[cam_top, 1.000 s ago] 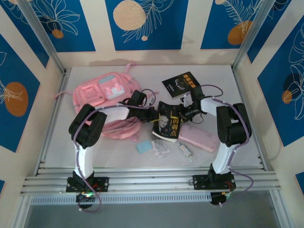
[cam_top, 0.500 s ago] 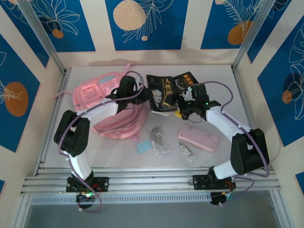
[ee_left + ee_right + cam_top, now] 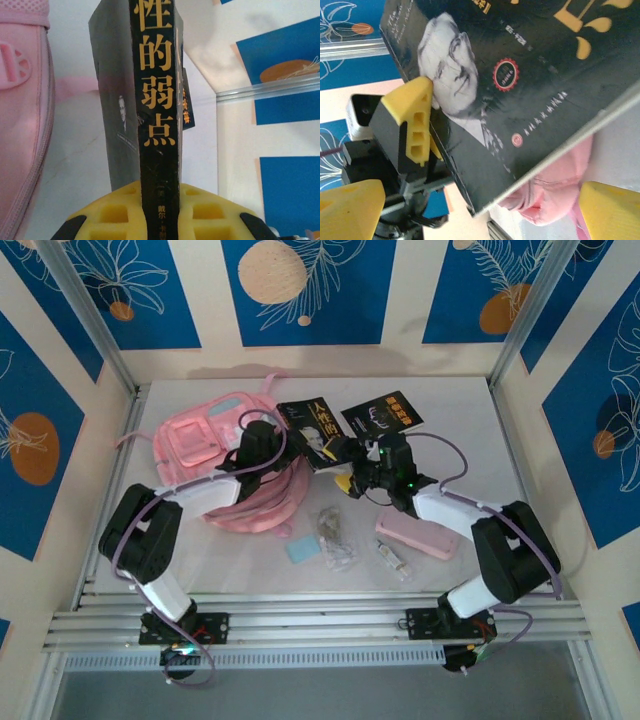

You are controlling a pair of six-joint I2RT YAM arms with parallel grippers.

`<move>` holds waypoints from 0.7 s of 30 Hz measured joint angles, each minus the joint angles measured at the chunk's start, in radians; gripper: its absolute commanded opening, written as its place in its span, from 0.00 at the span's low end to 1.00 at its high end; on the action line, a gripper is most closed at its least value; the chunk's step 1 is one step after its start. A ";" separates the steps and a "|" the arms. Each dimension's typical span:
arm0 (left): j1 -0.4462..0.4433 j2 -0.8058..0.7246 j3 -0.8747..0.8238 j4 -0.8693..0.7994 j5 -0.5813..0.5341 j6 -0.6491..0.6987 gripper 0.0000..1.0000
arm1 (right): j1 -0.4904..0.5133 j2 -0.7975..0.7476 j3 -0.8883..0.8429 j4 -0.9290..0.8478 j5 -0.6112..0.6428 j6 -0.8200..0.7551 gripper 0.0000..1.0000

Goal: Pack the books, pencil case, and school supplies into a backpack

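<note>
Noted left claw [image 3: 160, 215] pinched narrow on the lower end of the held book [image 3: 150, 100], with yellow pads [image 3: 90, 222] pressed to both sides of the spine. Gold title print up the spine.

From above: same claw at the right edge of the backpack [image 3: 200, 445]. Held book lifted off the counter [image 3: 470, 430] and tilted, cover with pale portrait facing up.

Found right claw [image 3: 347, 478] spread wide and gripping nothing, just near and right of the held book. From its wrist camera: own yellow fingers [image 3: 350, 207] far apart at the lower corners, black cover slanting across the space beyond them. Contact with the cover not determinable. Left claw's pad [image 3: 412, 120] on the cover's edge, pink backpack fabric below the book.

Logged second book [image 3: 382, 415] flat on the counter, just beside the held one, to its far right.

Backpack lying on the left half of the counter, front pockets up, straps trailing.

Pencil case [image 3: 418, 537] on the counter at near right, under the right forearm, well apart from the backpack.

School supplies loose on the counter between backpack and pencil case:
- light blue pad [image 3: 302, 550]
- clear bag [image 3: 335, 535]
- small tube [image 3: 392, 560]
</note>
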 measured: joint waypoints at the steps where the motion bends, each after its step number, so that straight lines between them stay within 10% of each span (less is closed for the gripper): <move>1: -0.005 -0.005 -0.017 0.027 -0.012 -0.017 0.00 | 0.010 0.015 0.000 0.038 0.003 0.027 0.99; 11: -0.028 -0.045 -0.113 0.195 -0.069 -0.126 0.00 | 0.043 0.134 0.002 0.252 0.021 0.187 0.90; 19: -0.035 -0.144 -0.213 0.212 -0.092 -0.166 0.02 | -0.027 0.176 0.004 0.322 -0.001 0.215 0.15; 21: -0.032 -0.159 -0.225 0.204 -0.098 -0.164 0.24 | -0.027 0.175 0.017 0.317 -0.013 0.201 0.00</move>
